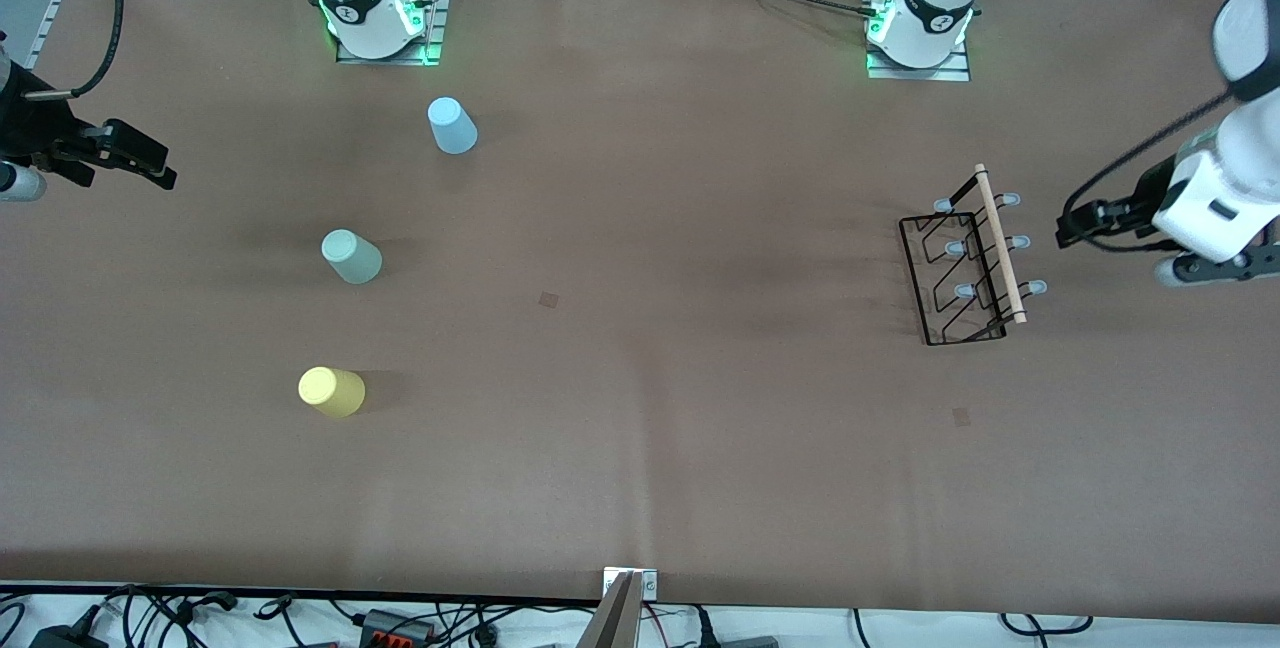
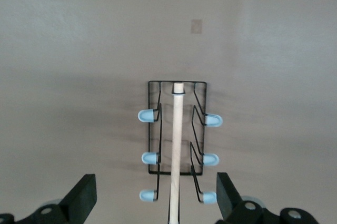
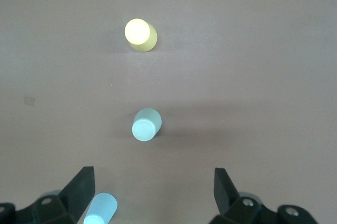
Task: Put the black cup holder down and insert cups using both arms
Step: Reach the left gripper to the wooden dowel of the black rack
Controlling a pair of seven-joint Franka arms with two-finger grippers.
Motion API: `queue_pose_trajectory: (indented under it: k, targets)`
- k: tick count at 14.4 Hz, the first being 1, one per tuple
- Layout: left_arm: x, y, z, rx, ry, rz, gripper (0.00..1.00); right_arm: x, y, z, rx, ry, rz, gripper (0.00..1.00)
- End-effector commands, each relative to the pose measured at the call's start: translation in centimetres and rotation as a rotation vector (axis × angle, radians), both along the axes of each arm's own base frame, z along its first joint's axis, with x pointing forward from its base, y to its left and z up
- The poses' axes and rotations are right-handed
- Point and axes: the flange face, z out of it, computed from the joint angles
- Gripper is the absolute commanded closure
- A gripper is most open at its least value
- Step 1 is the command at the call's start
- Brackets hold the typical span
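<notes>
— Any writing or labels you can read?

— None that I can make out; the cups and the rack are plain. The only marks on the brown tabletop are two small darker squares, one near the middle and one nearer the front camera than the rack.

— What are the cups like, and is anything in them?

— Three small tapered plastic cups stand upside down, bases up, so their insides are hidden. The light blue cup is closest to my right arm's base, the mint green cup is nearer the front camera, and the yellow cup nearer still. They sit well apart, all toward my right arm's end.

— And the rack?

— The black cup holder is thin black wire with a pale wooden rod along its top and six grey-blue capped pegs, three on each side. It stands on the tabletop toward my left arm's end, and no cup is on any peg.

— Your grippers?

— My left gripper hangs over the tabletop's edge just beside the holder, fingers spread wide, holding nothing; the rod runs between them in its wrist view. My right gripper hangs over the other end of the tabletop, also spread wide and empty, with the cups ahead of it.
</notes>
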Motion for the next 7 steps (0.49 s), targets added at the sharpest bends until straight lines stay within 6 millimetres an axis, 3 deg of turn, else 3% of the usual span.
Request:
queue_pose_trajectory:
  k: [1, 7]
  targets:
    - [-2.3, -0.3, -2.6, 0.016, -0.012, -0.047, 0.00, -0.4, -0.2, 0.1, -0.006, -0.011, 0.009, 0.00]
    - [-4.7, -1.5, -7.7, 0.018, -0.017, -0.072, 0.00, 0.2, -0.4, -1.4, -0.005, 0.013, 0.006, 0.00]
